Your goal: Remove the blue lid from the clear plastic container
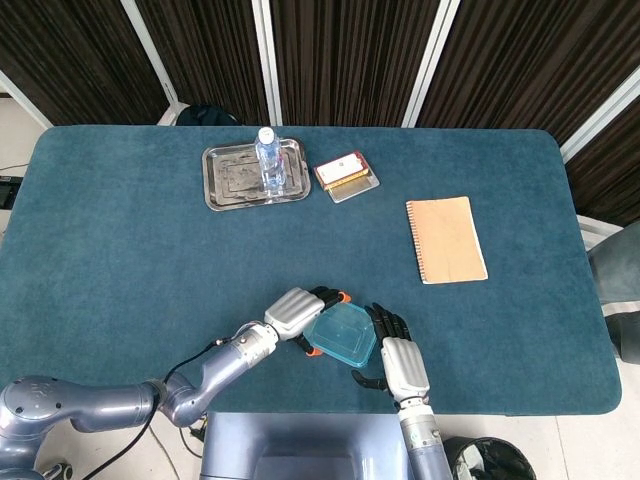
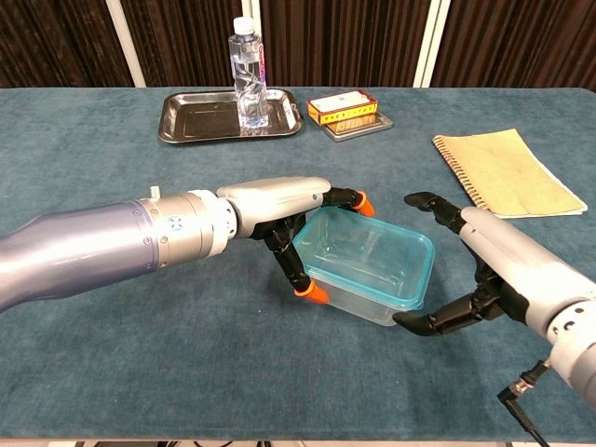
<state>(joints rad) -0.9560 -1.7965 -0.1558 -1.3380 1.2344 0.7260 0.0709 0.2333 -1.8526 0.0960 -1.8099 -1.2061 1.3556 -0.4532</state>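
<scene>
The clear plastic container with its blue lid sits near the front edge of the table; the lid is on it. My left hand grips the container's left end, orange fingertips against its near-left corner and far rim. My right hand is spread around the right end, one black finger reaching to the near-right corner and another above the far side; contact is unclear. In the head view the left hand and right hand flank the container.
At the back stand a metal tray with a water bottle, and a red box on a small holder. A tan spiral notebook lies at the right. The table's front edge runs just behind my hands.
</scene>
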